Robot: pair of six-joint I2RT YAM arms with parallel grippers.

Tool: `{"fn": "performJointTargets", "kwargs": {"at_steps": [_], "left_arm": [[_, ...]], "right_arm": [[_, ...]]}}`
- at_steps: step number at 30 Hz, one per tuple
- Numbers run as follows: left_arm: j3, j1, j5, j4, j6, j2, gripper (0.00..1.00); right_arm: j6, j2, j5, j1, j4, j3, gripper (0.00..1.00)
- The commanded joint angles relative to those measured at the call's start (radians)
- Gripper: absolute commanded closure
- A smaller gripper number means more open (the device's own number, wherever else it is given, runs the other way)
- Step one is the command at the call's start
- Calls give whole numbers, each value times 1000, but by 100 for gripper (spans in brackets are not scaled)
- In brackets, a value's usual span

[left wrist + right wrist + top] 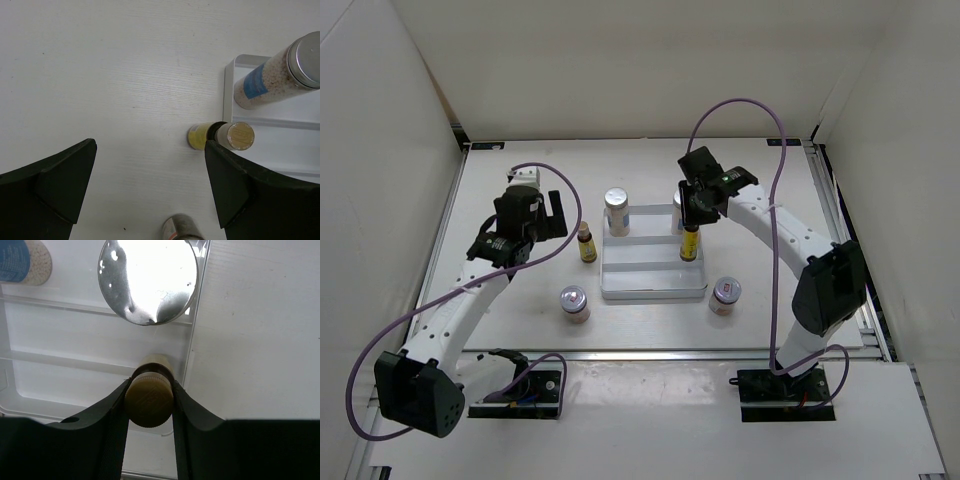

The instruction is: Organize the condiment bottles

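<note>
My right gripper [150, 386] pinches an amber bottle [148, 400] by its cap, upright for seating in the tray [75, 340] below; left gripper [150, 150] gapes, second amber bottle [222, 136] just outside one finger

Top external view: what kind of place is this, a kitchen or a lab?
Probably a robot test cell, not a kitchen: white walls box in a white table, two robot arms are bolted at its near edge, and the only props are condiment bottles and a ridged tray.
</note>
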Motion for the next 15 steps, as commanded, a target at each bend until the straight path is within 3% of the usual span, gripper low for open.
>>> {"fn": "performJointTargets", "kwargs": {"at_steps": [1, 15], "left_arm": [[34, -2, 18, -4, -9, -26, 0], [16, -2, 18, -4, -9, -26, 0]], "right_arm": [[16, 23, 5, 1, -30, 11, 95], [16, -20, 14, 1, -30, 40, 96]]}}
